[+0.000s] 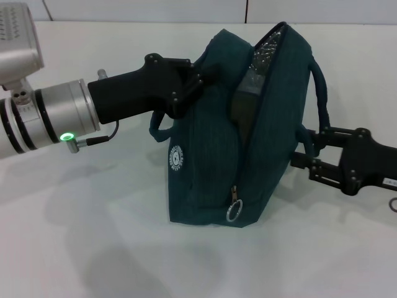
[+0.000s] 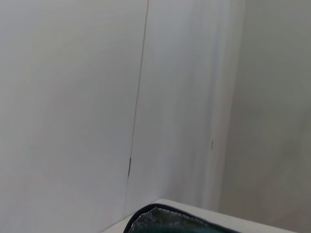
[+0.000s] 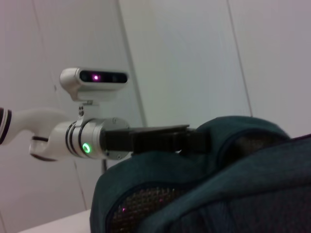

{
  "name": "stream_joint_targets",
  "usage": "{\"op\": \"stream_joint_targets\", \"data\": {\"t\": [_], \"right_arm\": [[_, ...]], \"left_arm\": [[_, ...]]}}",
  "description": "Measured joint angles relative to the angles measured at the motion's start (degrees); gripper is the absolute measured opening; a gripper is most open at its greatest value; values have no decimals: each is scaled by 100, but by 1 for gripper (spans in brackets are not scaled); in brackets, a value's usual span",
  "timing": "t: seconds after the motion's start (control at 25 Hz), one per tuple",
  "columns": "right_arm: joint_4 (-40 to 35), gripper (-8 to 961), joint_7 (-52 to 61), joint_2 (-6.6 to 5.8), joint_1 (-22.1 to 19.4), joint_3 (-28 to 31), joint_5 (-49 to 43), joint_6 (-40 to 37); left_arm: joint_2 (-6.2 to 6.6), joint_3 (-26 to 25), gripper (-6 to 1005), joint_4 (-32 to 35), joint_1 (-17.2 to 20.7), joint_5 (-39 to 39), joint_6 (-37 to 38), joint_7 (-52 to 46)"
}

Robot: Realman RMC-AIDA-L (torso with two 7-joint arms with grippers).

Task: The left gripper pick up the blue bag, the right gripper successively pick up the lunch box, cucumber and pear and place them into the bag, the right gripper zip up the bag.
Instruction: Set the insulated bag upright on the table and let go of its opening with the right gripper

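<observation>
The left gripper (image 1: 197, 79) is clamped on the upper left edge of the blue bag (image 1: 205, 161), which stands upright on the white table (image 1: 80, 248) with its zipper partly undone and foil lining showing at the top. The right gripper (image 1: 304, 149) sits against the bag's right side, beside a handle (image 1: 321, 87); whether it grips anything cannot be told.
</observation>
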Motion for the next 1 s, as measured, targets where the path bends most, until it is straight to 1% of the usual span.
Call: {"op": "stream_joint_targets", "data": {"t": [0.16, 0.36, 0.4, 0.48, 0.56, 0.64, 0.8, 0.88, 0.92, 0.96, 1.0], "right_arm": [[-5, 454, -5, 23, 116, -9, -172, 42], [-43, 275, -177, 31, 45, 54, -180, 23], [-58, 259, -249, 46, 12, 94, -175, 14], [-76, 226, -477, 109, -76, 246, -166, 5], [-84, 194, -838, 219, -208, 536, -161, -39], [-39, 161, -1123, 281, -297, 804, -96, -175], [135, 96, -1372, 290, -351, 995, 295, -485], [140, 74, -1416, 292, -355, 1043, 435, -540], [130, 69, -1431, 292, -352, 1076, 482, -567], [112, 69, -1433, 292, -349, 1126, 509, -597], [86, 68, -1432, 289, -339, 1188, 541, -634]], "left_arm": [[0, 1, 46, 0, -2, -35, 0, 0], [-2, -3, 46, -82, -4, -77, 0, 105], [-4, -3, 46, -138, -4, -117, 1, 197], [-6, -3, 47, -273, -4, -216, 0, 403], [-7, -2, 47, -418, -3, -314, 1, 601], [-8, 1, 47, -586, -3, -421, 20, 880], [-38, 14, 48, -903, -3, -698, 175, 1573], [-51, 17, 48, -1178, -3, -957, 337, 2127], [-51, 17, 48, -1178, -3, -957, 337, 2127], [-70, 20, 48, -1489, -12, -1263, 451, 2719], [-80, 22, 48, -1657, -33, -1438, 483, 3067]]}}
